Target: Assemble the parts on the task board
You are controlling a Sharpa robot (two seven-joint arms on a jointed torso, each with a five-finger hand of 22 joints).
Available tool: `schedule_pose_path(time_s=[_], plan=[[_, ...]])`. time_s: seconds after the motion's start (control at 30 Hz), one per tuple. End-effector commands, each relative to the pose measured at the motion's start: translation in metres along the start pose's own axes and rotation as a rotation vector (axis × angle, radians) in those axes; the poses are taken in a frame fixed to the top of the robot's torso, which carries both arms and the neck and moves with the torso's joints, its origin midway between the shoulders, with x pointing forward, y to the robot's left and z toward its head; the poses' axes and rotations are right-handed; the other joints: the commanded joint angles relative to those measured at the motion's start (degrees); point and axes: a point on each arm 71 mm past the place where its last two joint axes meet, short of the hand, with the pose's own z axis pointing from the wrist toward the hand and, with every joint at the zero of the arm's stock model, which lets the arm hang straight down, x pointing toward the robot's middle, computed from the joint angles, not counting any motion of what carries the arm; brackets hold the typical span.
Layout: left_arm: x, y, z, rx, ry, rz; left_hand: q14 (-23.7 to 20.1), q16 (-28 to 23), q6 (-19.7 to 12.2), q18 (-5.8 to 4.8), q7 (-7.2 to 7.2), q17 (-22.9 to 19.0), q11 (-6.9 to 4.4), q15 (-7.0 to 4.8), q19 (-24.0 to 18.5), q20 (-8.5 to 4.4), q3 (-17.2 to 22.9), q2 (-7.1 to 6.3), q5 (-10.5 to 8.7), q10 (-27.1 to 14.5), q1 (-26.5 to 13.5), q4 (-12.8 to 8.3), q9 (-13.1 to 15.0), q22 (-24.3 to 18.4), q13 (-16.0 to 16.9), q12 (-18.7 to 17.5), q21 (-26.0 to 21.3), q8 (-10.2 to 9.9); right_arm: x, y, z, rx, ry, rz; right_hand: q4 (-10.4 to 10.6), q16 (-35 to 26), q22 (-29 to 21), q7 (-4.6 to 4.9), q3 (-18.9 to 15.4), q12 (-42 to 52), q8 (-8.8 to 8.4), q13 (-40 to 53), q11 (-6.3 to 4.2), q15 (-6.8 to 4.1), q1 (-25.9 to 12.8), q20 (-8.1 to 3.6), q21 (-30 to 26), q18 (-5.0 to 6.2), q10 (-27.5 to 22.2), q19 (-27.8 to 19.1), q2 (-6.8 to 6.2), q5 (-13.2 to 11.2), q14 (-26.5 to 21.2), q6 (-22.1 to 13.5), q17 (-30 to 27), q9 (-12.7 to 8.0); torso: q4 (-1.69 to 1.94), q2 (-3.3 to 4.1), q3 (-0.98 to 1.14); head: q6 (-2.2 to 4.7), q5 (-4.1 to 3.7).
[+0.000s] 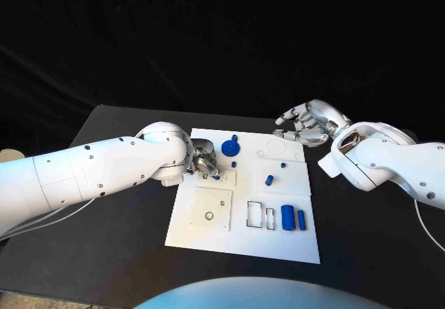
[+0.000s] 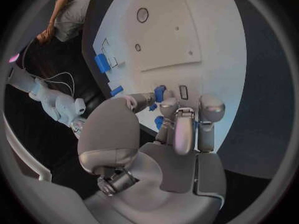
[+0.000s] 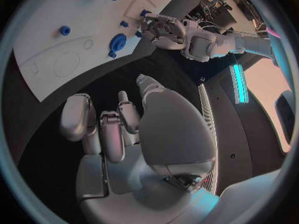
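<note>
Black table (image 1: 111, 257) carries the white task board (image 1: 278, 241) in its middle. Left hand (image 1: 204, 161) pinches a small blue part (image 2: 159, 93), mostly hidden by its fingers. Right hand (image 1: 306, 123) hovers curled and empty at the board's far corner.

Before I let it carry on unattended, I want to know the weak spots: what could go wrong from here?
1. The left hand works low over the task board, fingers around a small blue part; a loose hold could let it slip or seat crooked.
2. Its fingers are close to the blue disc-shaped part and could knock it.
3. The right hand, fingers curled and holding nothing, hovers at the board's far edge and might bump the board if it moves in.
</note>
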Motion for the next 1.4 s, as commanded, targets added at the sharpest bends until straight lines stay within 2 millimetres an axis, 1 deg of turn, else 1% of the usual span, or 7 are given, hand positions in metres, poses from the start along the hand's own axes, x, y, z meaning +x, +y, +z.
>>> schedule_pose_path(time_s=[0.03, 0.33, 0.47, 0.53, 0.77, 1.07, 1.4], plan=[[0.0050, -0.0044, 0.0007, 0.017, 0.037, 0.007, 3.5, 0.2, 0.8, -0.73, -0.41, 6.5, 0.12, -0.39, 0.4, -0.09, -0.3, -0.02, 0.04, 0.4, -0.8, -0.1, 0.0, 0.1, 0.1, 0.4, 0.2, -0.2, 0.0009, 0.0003, 0.0000, -0.006, 0.005, 0.000, 0.2, -0.2, 0.0, -0.06, 0.2, -0.3, 0.26, 0.0, -0.06, -0.11, -0.4, -0.21, -0.2, 0.53, -0.4, 0.0, -0.14, 0.3, 4.4, 0.2, 8.3, 0.1, 0.01, 0.01, -0.01, -0.08, -0.01], [0.0050, -0.0043, 0.0014, 0.015, 0.040, 0.008, 3.6, 0.2, 1.3, -0.77, -0.46, 6.6, 0.08, -0.44, 0.6, -0.13, -2.6, -0.57, 0.13, 0.5, -2.2, 1.0, -0.2, 0.2, 0.3, 0.5, 0.3, -0.5, 0.0013, 0.0000, 0.0000, -0.005, 0.007, 0.000, 0.2, -0.2, 0.0, -0.06, 0.2, -0.3, 0.27, 0.0, -0.06, -0.11, -0.6, -0.21, -0.2, 0.53, -0.4, 0.0, -0.13, 0.3, 4.4, 0.2, 8.3, 0.1, 0.01, 0.00, 0.00, -0.16, -0.04], [0.0047, -0.0036, 0.0016, 0.014, 0.040, 0.004, 3.6, 0.3, 1.5, -0.79, -0.47, 6.6, 0.07, -0.45, 0.6, -0.13, -3.1, -0.36, 0.20, 0.6, -2.6, 1.5, -0.3, 0.3, 0.4, 0.6, 0.3, -0.6, 0.0016, 0.0000, -0.0001, -0.005, 0.008, 0.000, 0.2, -0.2, 0.0, -0.06, 0.2, -0.3, 0.30, 0.0, -0.06, -0.10, -0.8, -0.21, -0.2, 0.53, -0.4, 0.0, -0.12, 0.3, 4.4, 0.2, 8.3, 0.1, 0.00, 0.01, 0.05, -0.17, -0.04], [0.0044, -0.0032, 0.0018, 0.013, 0.040, 0.002, 3.6, 0.2, 1.6, -0.83, -0.45, 6.6, 0.08, -0.44, 0.7, -0.10, -3.7, -0.14, 0.26, 0.6, -3.3, 2.4, -0.4, 0.5, 0.4, 0.6, 0.4, -0.8, 0.0015, 0.0000, -0.0002, -0.005, 0.007, 0.000, 0.3, -0.2, 0.0, -0.07, 0.2, -0.2, 0.33, 0.0, -0.06, -0.10, -1.1, -0.21, -0.2, 0.53, -0.3, 0.0, -0.11, 0.3, 4.4, 0.3, 8.2, 0.1, 0.01, 0.00, 0.05, -0.17, -0.05], [0.0040, -0.0025, 0.0022, 0.011, 0.038, -0.001, 3.6, 0.3, 1.8, -0.82, -0.42, 6.7, 0.12, -0.41, 0.7, -0.06, -4.9, -0.39, 0.23, 0.6, -4.4, 3.5, -0.5, 0.4, 0.6, 0.7, 0.3, -0.9, 0.0009, -0.0004, -0.0004, -0.003, 0.005, 0.002, 0.3, -0.3, 0.0, -0.15, -0.6, 0.0, 0.66, 0.0, -0.07, -0.11, -5.0, -0.21, -0.5, 0.55, -0.2, 0.1, 0.82, -2.1, 4.4, 0.2, 8.3, 0.2, -0.02, 0.01, 0.04, -0.14, 0.00], [0.0036, -0.0016, 0.0025, 0.009, 0.036, -0.002, 3.6, 0.3, 2.1, -0.83, -0.38, 6.7, 0.17, -0.37, 0.7, -0.03, -6.5, -0.62, 0.19, 0.6, -5.3, 4.7, -0.5, 0.5, 0.5, 0.7, 0.4, -1.0, 0.0003, -0.0011, -0.0007, -0.002, 0.002, 0.003, 0.4, -0.3, 0.0, -0.19, -2.8, 0.1, 1.03, -0.2, -0.07, -0.12, -9.4, -0.23, -0.8, 0.56, -0.3, 0.2, 1.75, -2.5, 4.4, -0.1, 8.3, 0.2, 0.01, 0.01, 0.03, -0.10, -0.04], [0.0034, 0.0010, 0.0019, 0.006, 0.038, -0.003, 3.6, 0.3, 2.2, -0.82, -0.36, 6.7, 0.19, -0.35, 0.7, -0.01, -8.1, -0.75, 0.15, 0.7, -5.9, 5.5, -0.6, 0.4, 0.7, 0.8, 0.3, -1.1, -0.0001, -0.0019, -0.0006, 0.000, 0.001, 0.004, 0.4, -0.3, 0.1, -0.20, -4.0, 0.1, 1.18, -0.2, -0.07, -0.13, -10.8, -0.23, -0.9, 0.56, -0.3, 0.2, 2.07, -2.5, 4.4, -0.1, 8.3, 0.3, -0.04, 0.05, -0.02, -0.05, -0.04]])
